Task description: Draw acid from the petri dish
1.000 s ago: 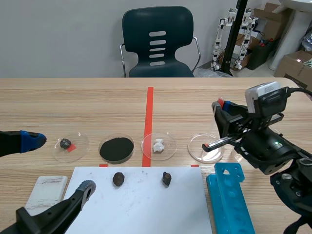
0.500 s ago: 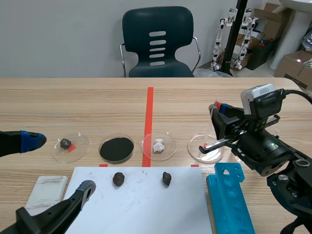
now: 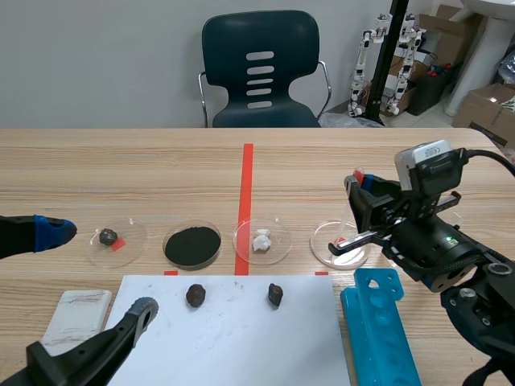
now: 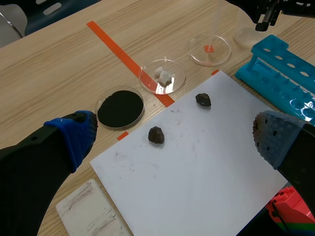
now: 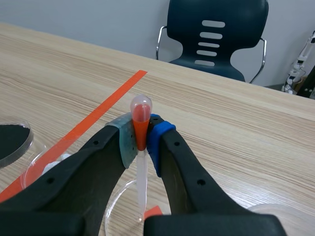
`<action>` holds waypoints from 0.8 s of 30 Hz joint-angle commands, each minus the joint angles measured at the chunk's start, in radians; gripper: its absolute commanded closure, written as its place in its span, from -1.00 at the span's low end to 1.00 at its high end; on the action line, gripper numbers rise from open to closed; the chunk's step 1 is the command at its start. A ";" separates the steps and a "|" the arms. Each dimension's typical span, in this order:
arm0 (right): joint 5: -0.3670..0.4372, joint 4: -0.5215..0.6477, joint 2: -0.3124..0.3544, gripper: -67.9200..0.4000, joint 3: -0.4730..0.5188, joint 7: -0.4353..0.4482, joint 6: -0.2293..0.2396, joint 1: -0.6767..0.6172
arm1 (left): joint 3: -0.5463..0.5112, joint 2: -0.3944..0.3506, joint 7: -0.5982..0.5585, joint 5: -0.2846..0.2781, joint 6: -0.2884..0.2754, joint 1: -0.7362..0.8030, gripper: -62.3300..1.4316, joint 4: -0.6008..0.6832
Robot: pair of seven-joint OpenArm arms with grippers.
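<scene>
Pointing tip-down into the petri dish (image 3: 321, 240), just right of the one with the white lumps, a dropper (image 5: 139, 118) (red bulb uppermost) is clamped between the pads of the right gripper (image 5: 140, 141). The left gripper (image 4: 172, 135) is held spread wide above the white paper (image 4: 197, 167).

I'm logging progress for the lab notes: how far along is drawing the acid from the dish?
Done: the right gripper is shut on the clear plastic dropper with a red bulb. In hand: its tip points down over the clear round petri dish. Left: drawing liquid up and lifting out; whether any is in the tube, I cannot tell. The left gripper is open, holding nothing.
</scene>
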 commanded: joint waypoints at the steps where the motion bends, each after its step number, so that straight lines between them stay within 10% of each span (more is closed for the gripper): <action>1: 0.008 0.000 0.005 0.89 0.002 0.011 0.000 0.022 | 0.006 0.002 -0.016 -0.010 0.002 0.003 -1.00 0.018; 24: -0.019 -0.019 0.005 0.89 0.003 0.028 0.000 0.023 | 0.006 0.002 -0.016 -0.010 0.002 0.003 -1.00 0.018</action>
